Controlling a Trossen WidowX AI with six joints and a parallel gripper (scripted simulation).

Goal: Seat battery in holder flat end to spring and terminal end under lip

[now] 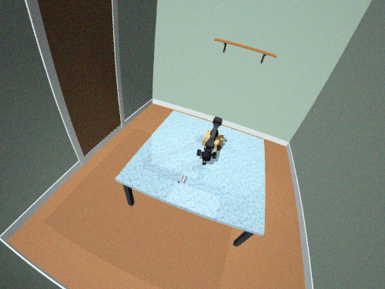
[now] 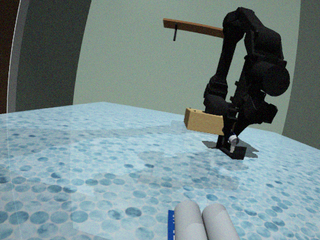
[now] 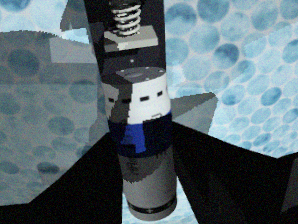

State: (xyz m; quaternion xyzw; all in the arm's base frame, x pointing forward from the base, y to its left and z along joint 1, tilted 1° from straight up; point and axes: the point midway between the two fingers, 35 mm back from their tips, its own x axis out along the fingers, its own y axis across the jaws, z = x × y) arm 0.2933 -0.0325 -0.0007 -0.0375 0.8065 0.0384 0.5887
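Observation:
My gripper [image 3: 145,163] [image 2: 229,142] [image 1: 205,159] is shut on the battery [image 3: 147,106] [image 2: 233,139], a cylinder with a white, a blue and a grey band. In the exterior view the battery is tilted, its low end just above the holder; I cannot tell whether they touch. The holder's lip is hidden.
A tan wooden block [image 2: 204,121] [image 1: 221,140] lies right behind the holder, by the arm's base. Two spare grey cylinders [image 2: 204,222] [image 1: 182,179] with a blue part lie near the table's [image 1: 243,196] front edge. A wall shelf [image 2: 192,27] hangs behind.

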